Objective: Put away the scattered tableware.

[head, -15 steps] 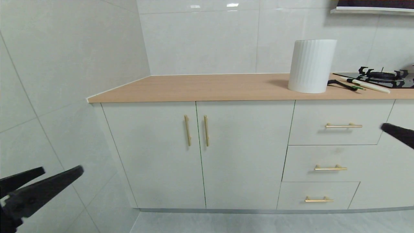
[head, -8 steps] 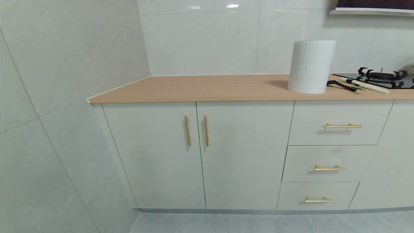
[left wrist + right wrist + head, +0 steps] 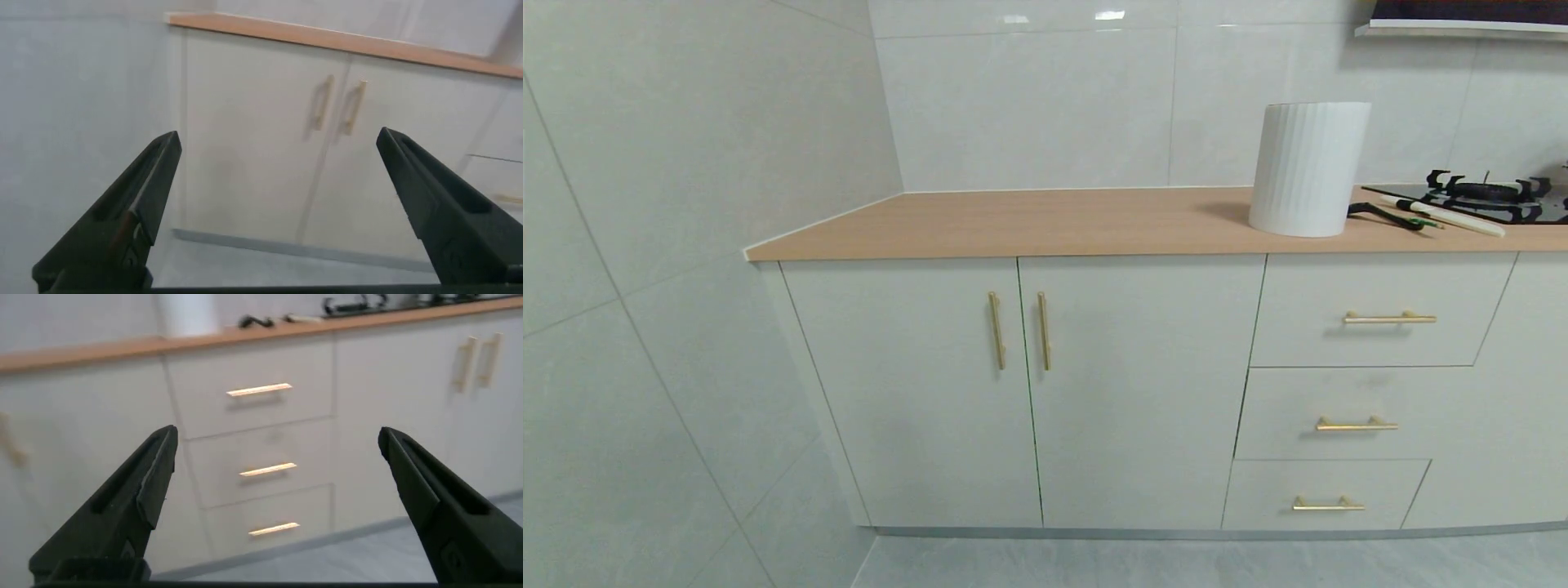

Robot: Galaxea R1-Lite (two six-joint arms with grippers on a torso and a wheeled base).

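Note:
A tall white ribbed container (image 3: 1309, 167) stands on the wooden countertop (image 3: 1045, 222). Just to its right lie a black utensil (image 3: 1388, 215) and a white-handled utensil (image 3: 1450, 216), near the black stove burner (image 3: 1490, 192). My left gripper (image 3: 278, 147) is open and held low, facing the double cabinet doors (image 3: 335, 106) with gold handles. My right gripper (image 3: 278, 441) is open too, facing the stack of three drawers (image 3: 261, 457). Nothing is between either pair of fingers. The container (image 3: 186, 312) and the utensils (image 3: 270, 320) sit on the counter above those drawers.
The counter ends at a tiled wall (image 3: 686, 245) on the left. Below it are two cabinet doors (image 3: 1021, 384) and three drawers (image 3: 1356, 384), all shut. Grey floor (image 3: 1176, 563) runs in front. A range hood edge (image 3: 1462, 20) shows at the top right.
Both grippers have dropped out of the head view: the left one from the lower left corner, the right one from the right edge. The counter items have not moved.

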